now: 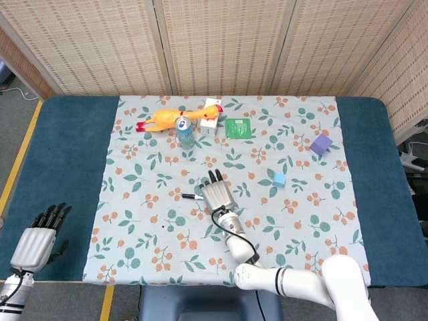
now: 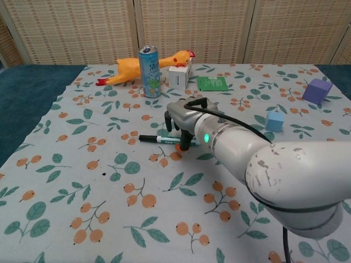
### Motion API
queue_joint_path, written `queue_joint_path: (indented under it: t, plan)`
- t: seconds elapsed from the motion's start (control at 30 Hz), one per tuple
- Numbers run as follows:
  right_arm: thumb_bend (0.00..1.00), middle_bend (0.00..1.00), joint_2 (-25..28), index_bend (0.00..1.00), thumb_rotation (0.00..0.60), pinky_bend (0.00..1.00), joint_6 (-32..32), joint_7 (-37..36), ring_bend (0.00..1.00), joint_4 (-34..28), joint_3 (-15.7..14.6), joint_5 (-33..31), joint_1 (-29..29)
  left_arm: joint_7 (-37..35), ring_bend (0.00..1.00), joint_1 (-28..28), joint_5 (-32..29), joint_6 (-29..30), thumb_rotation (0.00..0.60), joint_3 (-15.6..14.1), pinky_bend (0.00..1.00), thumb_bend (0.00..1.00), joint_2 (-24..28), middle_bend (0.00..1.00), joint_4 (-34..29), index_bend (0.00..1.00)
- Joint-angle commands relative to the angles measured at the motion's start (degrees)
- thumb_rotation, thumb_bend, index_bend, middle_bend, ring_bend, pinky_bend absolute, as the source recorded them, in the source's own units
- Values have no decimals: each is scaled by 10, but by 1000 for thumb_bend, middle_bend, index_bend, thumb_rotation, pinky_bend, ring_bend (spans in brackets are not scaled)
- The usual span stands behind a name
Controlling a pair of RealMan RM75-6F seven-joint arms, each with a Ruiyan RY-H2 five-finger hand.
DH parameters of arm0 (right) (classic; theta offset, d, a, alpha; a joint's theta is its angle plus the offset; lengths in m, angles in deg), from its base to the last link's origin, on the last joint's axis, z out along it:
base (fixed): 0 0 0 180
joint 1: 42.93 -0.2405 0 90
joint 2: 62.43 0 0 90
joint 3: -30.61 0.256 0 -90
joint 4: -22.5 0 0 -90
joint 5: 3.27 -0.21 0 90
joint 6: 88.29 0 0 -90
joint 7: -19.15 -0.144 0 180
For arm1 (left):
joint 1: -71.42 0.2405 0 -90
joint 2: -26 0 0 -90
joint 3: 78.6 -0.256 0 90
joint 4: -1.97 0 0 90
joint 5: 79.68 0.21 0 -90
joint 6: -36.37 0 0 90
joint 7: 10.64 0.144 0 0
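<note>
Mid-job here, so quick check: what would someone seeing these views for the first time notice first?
The right hand and its bulky silver arm dominate the chest view, the hand down at the pen at the middle of the floral cloth. At the far edge lie a yellow rubber chicken, a can and a white box. The left hand sits off the cloth at the near left.

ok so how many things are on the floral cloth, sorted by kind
Blocks: 2, a light blue cube and a purple cube
Pens: 1, under the right hand
Drink cans: 1
Rubber chickens: 1
White boxes: 1
Green packets: 1
Total: 7
</note>
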State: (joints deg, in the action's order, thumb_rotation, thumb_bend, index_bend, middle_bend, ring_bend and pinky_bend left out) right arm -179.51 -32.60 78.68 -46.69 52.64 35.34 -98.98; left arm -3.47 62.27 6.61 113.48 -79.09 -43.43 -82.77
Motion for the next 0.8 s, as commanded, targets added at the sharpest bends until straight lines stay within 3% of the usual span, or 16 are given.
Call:
queue_joint_path:
  t: [0.03, 0.43, 0.63, 0.8]
  plan:
    - [314, 320, -9, 354, 600, 0, -5, 11, 0, 12, 1, -13, -18, -3, 0, 0, -2, 0, 600, 0, 152, 433, 1, 0, 1, 0]
    - [316, 320, -8, 357, 600, 0, 4, 29, 0, 26, -7, -65, -45, -7, 0, -1, -6, -2, 600, 0, 152, 434, 5, 0, -2, 0]
    - [316, 368, -11, 438, 600, 0, 14, 22, 43, 34, -19, -61, -49, -4, 0, -2, -6, -5, 600, -2, 152, 435, 6, 0, -4, 0]
    - [311, 370, -13, 441, 600, 0, 20, 28, 45, 36, -24, -66, -54, -3, 0, -2, -8, -5, 600, -2, 151, 435, 6, 0, -3, 0]
